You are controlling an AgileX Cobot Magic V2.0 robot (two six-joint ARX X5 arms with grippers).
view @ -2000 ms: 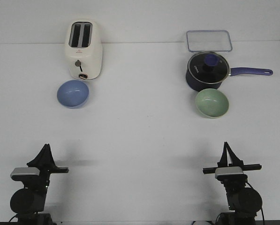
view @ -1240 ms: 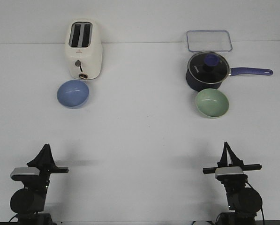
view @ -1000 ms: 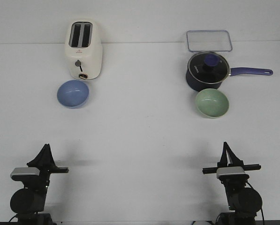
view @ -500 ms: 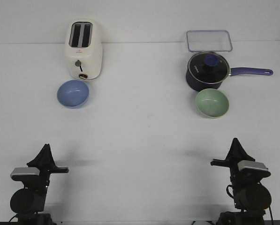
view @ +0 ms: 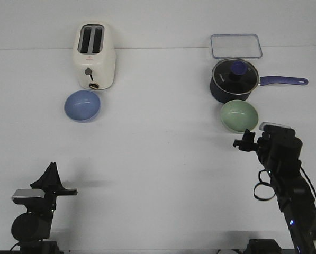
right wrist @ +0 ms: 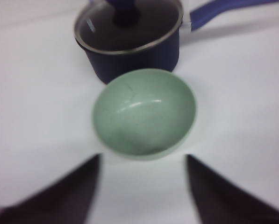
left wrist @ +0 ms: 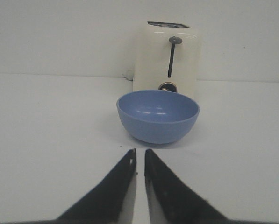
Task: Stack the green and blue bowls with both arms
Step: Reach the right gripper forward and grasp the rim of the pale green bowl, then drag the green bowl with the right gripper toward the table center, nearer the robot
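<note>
Approach is the step in hand, judged from the front view: the right gripper point(view: 246, 142) hangs just short of the green bowl point(view: 240, 116), which sits toward the far right of the worktop point(view: 158, 153), touching or nearly touching the dark navy saucepan point(view: 233, 80) behind it. The blue bowl point(view: 82, 105) sits toward the far left, just in front of the cream toaster point(view: 95, 55). The left gripper point(view: 51, 172) rests near the near left corner, well apart from both bowls.

Left wrist view: the left gripper's point(left wrist: 140, 156) tips are almost together with only a thin slit between, holding nothing. The blue bowl point(left wrist: 157, 116) stands upright ahead, matte, empty.

Right wrist view: the right gripper's point(right wrist: 144, 161) fingers are spread wide, empty, on either side of the green bowl's point(right wrist: 144, 112) near rim. It looks pale, matte and empty, the saucepan point(right wrist: 130, 39) close behind. The next move probably calls for lowering over one wall and pinching it, without knocking the pan.
</note>
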